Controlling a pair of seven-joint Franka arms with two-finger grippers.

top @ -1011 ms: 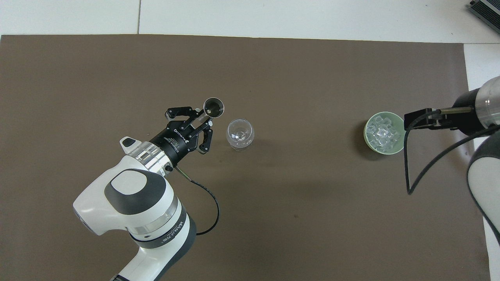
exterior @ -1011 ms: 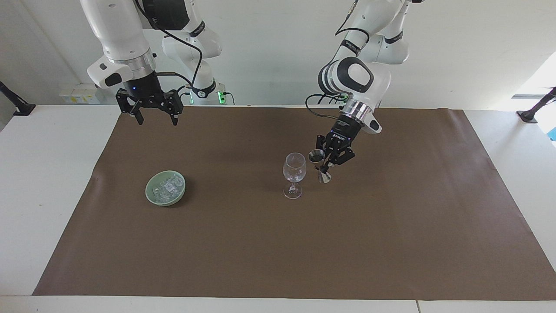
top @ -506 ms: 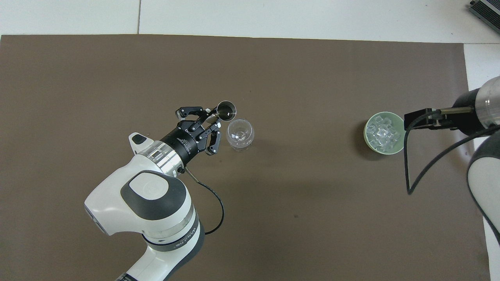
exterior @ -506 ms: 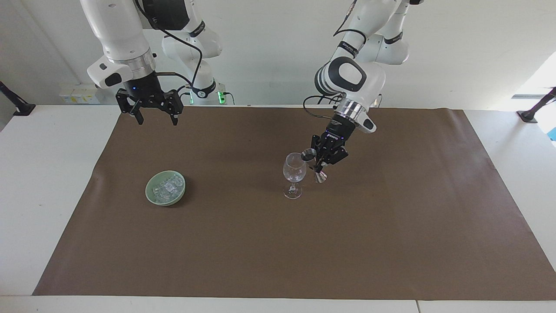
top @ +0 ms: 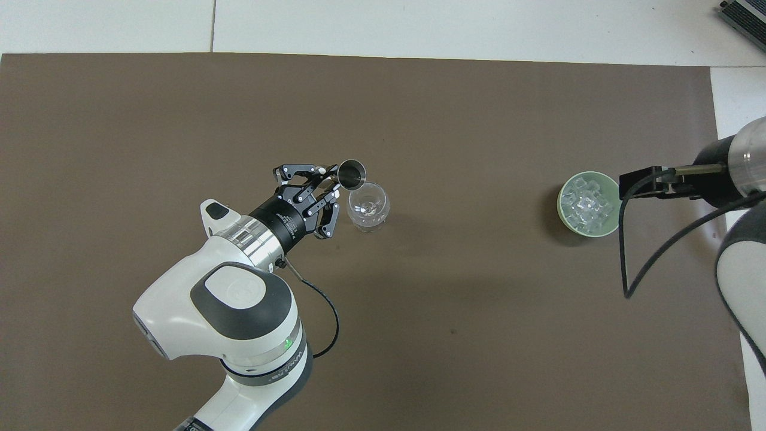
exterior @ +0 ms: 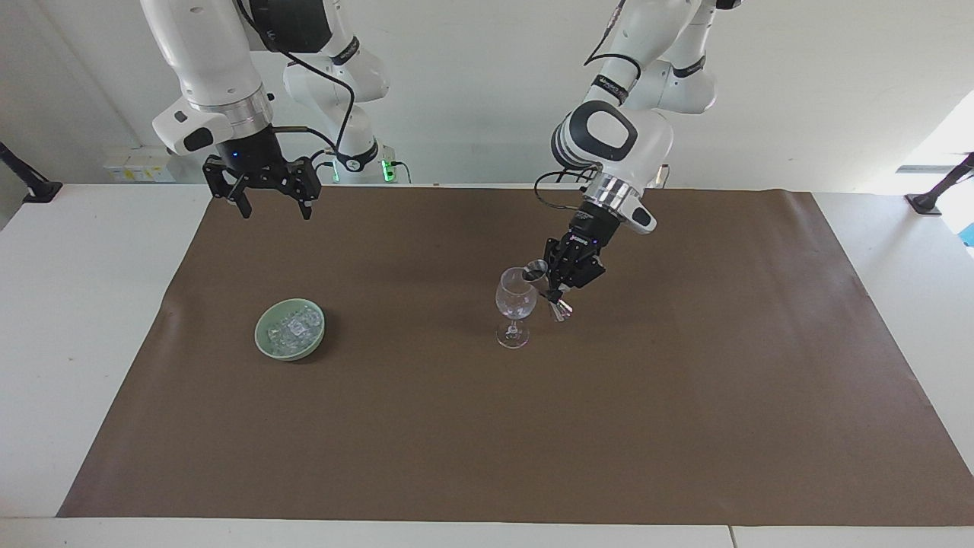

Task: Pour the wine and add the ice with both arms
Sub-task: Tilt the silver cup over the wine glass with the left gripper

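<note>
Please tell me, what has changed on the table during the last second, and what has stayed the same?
The left gripper, shut on the metal jigger, carried it sideways up to the wine glass and tipped its cup over the glass rim. The right gripper waited open near the robots, and the green bowl of ice stayed in place.

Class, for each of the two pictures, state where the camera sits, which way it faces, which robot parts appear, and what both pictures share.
Facing view: high across the table, looking toward the robots; both arms show, the left gripper holding a metal jigger tilted at the wine glass, the right gripper waiting in the air.
Overhead view: above the robots' end, looking steeply down; the left arm and gripper show, with only part of the right arm.
Shared: jigger, wine glass, green bowl of ice, brown mat.
</note>
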